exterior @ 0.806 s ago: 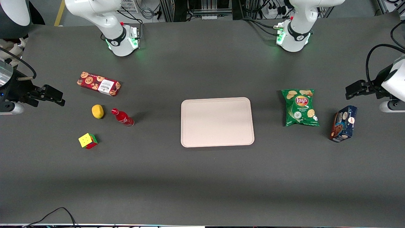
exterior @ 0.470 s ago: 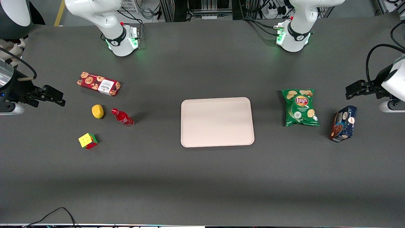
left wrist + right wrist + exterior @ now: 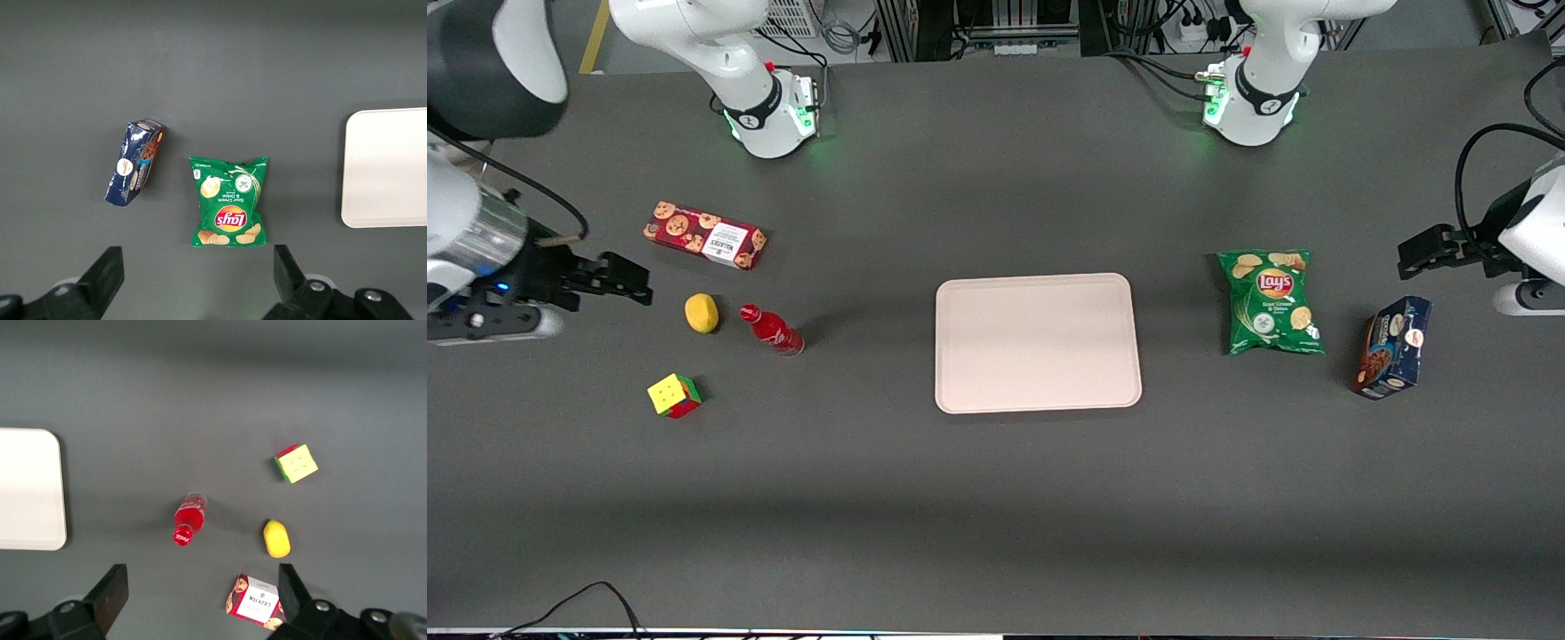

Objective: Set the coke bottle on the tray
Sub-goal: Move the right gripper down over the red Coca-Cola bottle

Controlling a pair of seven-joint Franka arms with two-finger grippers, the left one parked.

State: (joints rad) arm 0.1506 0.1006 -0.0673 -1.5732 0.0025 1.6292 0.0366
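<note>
The coke bottle (image 3: pixel 772 329) is small and red with a red cap. It rests on the dark table beside a lemon, toward the working arm's end, and also shows in the right wrist view (image 3: pixel 187 520). The pale beige-pink tray (image 3: pixel 1037 342) lies flat at the middle of the table with nothing on it; its corner shows in the right wrist view (image 3: pixel 30 490). My right gripper (image 3: pixel 621 279) is open and empty, held above the table, out past the lemon from the bottle and apart from both. Its fingers (image 3: pixel 113 593) stand wide apart.
A yellow lemon (image 3: pixel 702 313) lies beside the bottle. A red cookie box (image 3: pixel 704 235) lies farther from the camera, and a colour cube (image 3: pixel 673 396) nearer. A green chips bag (image 3: pixel 1270 301) and a blue box (image 3: pixel 1394 347) lie toward the parked arm's end.
My right gripper has moved along the table toward the lemon and the bottle. The objects have not moved.
</note>
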